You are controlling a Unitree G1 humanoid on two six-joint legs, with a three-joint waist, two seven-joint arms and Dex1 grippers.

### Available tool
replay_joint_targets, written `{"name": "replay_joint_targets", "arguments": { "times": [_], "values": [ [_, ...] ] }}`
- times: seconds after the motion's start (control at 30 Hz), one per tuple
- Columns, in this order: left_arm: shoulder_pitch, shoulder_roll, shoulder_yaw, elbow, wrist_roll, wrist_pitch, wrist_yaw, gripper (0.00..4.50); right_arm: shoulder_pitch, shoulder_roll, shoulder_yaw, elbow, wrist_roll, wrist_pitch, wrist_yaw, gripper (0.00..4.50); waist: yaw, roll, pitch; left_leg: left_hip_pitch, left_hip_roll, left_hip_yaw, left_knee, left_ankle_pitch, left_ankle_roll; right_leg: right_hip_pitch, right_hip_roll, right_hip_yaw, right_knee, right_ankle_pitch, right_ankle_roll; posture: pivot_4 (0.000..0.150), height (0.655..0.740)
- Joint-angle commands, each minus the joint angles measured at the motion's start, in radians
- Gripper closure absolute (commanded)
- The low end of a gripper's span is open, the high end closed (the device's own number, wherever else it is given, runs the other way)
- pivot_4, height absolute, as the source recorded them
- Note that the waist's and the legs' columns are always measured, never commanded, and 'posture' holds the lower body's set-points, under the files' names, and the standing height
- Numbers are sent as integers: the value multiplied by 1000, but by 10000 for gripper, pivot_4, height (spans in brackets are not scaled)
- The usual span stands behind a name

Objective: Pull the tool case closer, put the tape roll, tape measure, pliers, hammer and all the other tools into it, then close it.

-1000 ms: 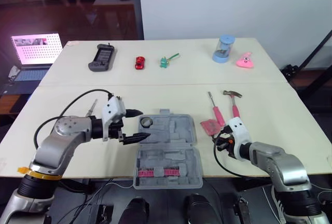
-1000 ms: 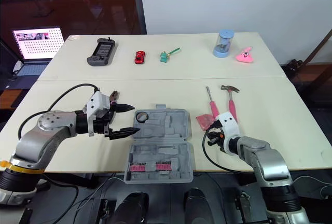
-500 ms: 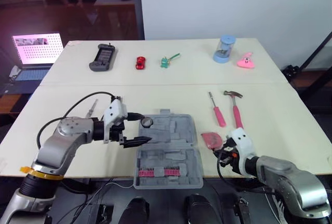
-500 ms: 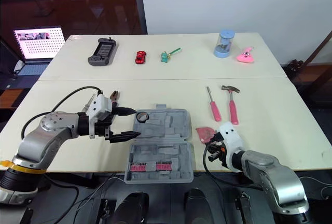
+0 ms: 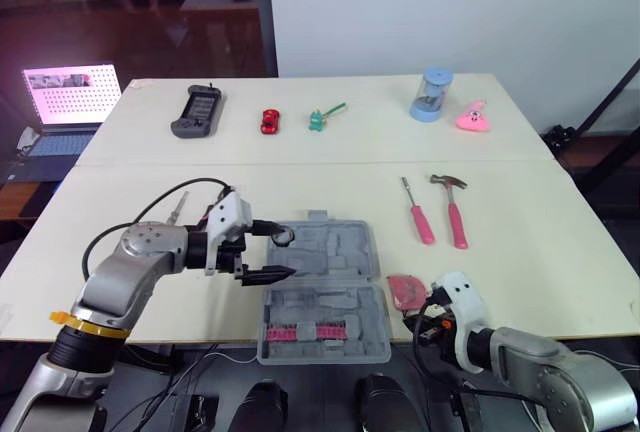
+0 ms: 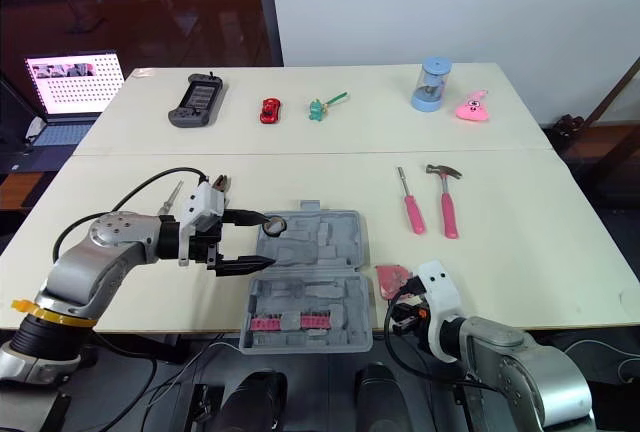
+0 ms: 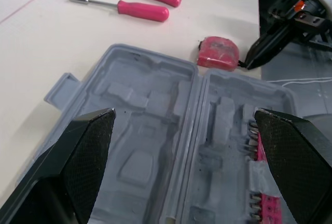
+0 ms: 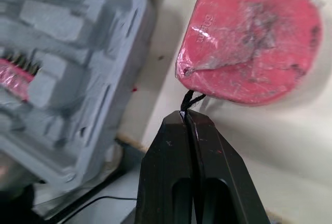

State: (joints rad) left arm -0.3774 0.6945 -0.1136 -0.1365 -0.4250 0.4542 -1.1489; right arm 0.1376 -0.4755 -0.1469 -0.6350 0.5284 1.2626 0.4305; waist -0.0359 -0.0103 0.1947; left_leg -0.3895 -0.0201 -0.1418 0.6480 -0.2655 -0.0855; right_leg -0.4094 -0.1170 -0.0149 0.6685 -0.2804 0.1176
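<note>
Found the tool case (image 5: 330, 252) lying open near the table's (image 5: 540, 272) front edge, left gripper (image 5: 272, 250) spread wide over its left rim. Saw the right gripper (image 8: 187, 117) pressed together on the black cord of the tape measure (image 5: 405, 289), just beside the case's right side. Noted hammer (image 5: 455, 214) and screwdriver (image 5: 417, 212) side by side farther back, game controller (image 5: 197, 112) and blue jar (image 5: 430, 95) well behind.

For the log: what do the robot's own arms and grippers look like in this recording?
The left arm and right arm are rounded silver-grey segments ending in white wrist blocks. The left gripper and right gripper each have two black, tapering fingers. A black cable loops outside each arm to the wrist. A yellow-orange band rings the left arm near its base.
</note>
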Motion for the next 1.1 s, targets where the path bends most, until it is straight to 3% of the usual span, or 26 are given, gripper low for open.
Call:
{"name": "replay_joint_targets", "arguments": {
  "times": [0.03,0.1,0.17,0.3,0.37,0.47,0.63,0.87,1.1],
  "values": [
    [-26,3,3,-12,-2,-5,-11,0,-9,11,-37,-49,41,9,-4,42082,0,0,0,0,0,0,0,0,0,0,0,0,0,0,0,1500,6902],
    [-27,4,4,-8,-1,-7,-15,0,-12,-8,-60,-55,61,20,9,36405,0,0,0,0,0,0,0,0,0,0,0,0,0,0,0,1500,6902],
    [-29,5,6,-5,-1,-9,-19,0,-14,-44,-85,-68,95,42,40,27901,0,0,0,0,0,0,0,0,0,0,0,0,0,0,0,1500,6902],
    [-27,8,13,4,-6,-11,-27,0,-51,-247,-87,-151,199,82,180,7432,-2,-1,0,0,0,0,0,0,0,0,0,0,-1,0,0,1500,6902],
    [-21,9,20,4,-12,-15,-33,0,-78,-362,-45,-157,176,4,250,431,-4,0,0,0,0,0,0,0,1,0,0,0,-1,0,0,1500,6902],
    [-6,9,29,-8,-21,-23,-44,0,-104,-491,45,-109,64,-195,333,431,-2,-1,0,0,0,1,0,0,1,1,0,0,-2,0,0,1500,6902],
    [37,31,50,-44,-34,-12,-57,0,-244,-596,273,193,-229,-727,557,431,-6,-1,0,0,0,2,0,-1,1,1,0,1,-3,0,1,1500,6902],
    [84,55,80,-89,-49,-6,-40,0,-398,-522,405,515,-375,-1064,715,431,-4,-2,0,0,0,2,1,-1,1,1,0,1,-3,0,2,1500,6902],
    [140,96,122,-136,-59,39,2,0,-461,-432,458,702,-453,-1187,759,431,-7,-1,0,0,0,2,0,-1,1,1,0,1,-3,0,2,1500,6902]
  ]
}}
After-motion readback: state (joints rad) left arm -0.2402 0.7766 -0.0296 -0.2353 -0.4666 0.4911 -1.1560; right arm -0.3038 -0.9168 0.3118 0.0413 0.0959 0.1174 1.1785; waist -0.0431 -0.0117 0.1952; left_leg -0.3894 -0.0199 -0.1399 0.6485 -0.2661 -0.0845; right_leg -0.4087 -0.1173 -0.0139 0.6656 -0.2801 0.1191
